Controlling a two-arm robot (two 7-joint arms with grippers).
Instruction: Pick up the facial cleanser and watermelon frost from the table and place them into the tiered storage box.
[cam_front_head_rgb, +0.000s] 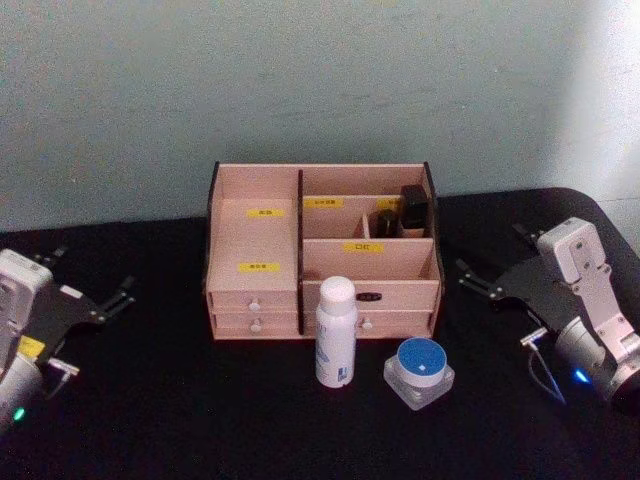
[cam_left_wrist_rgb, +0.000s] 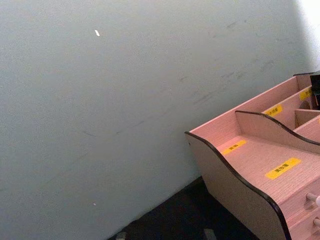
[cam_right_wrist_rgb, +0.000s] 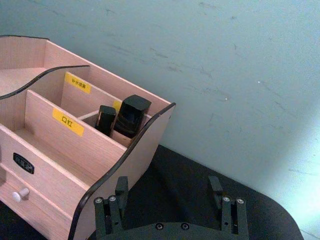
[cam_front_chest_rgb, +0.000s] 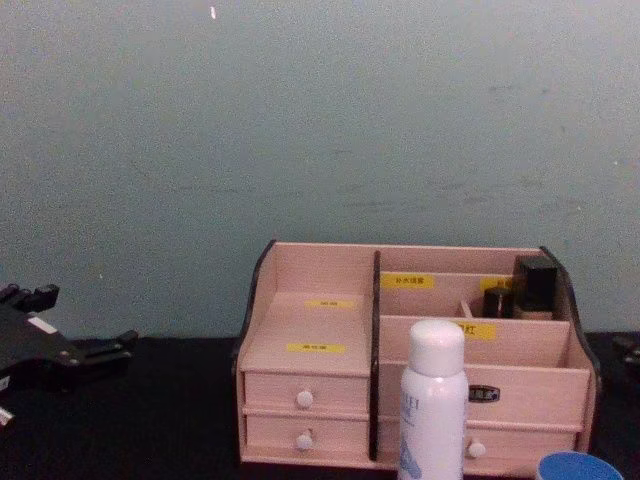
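Tiered storage box (cam_front_head_rgb: 255, 240) sits at the centre of the head view frame, at the back of a black table (cam_front_head_rgb: 200, 420) and close to a pale green wall (cam_front_head_rgb: 300, 80). Its pinkish wood steps down towards the front, where small white-knobbed drawers face me, and yellow labels mark its compartments. In the chest view the box (cam_front_chest_rgb: 310, 320) fills the lower middle. The left wrist view catches one dark-edged side panel of it (cam_left_wrist_rgb: 235, 180), and the right wrist view shows its other end (cam_right_wrist_rgb: 50, 145). The left gripper (cam_front_head_rgb: 88, 275) rests at the lower left of the head view, well apart from the box, with its fingers spread and nothing between them. The chest view shows it low at the left edge (cam_front_chest_rgb: 90, 315). The right gripper (cam_front_head_rgb: 490, 248) sits at the right of the frame beside the box, its fingers likewise spread wide and empty, which the right wrist view (cam_right_wrist_rgb: 168, 187) confirms. The facial cleanser (cam_front_head_rgb: 335, 335) stands upright on the table just in front of the drawers, slightly right of centre, and looms in the lower middle of the chest view (cam_front_chest_rgb: 432, 400). The watermelon frost (cam_front_head_rgb: 420, 372) sits on the table just to the right of the bottle, apart from it, blue lid up. Two small black bottles (cam_front_head_rgb: 413, 205) stand in the box's rear right compartment (cam_right_wrist_rgb: 131, 116).
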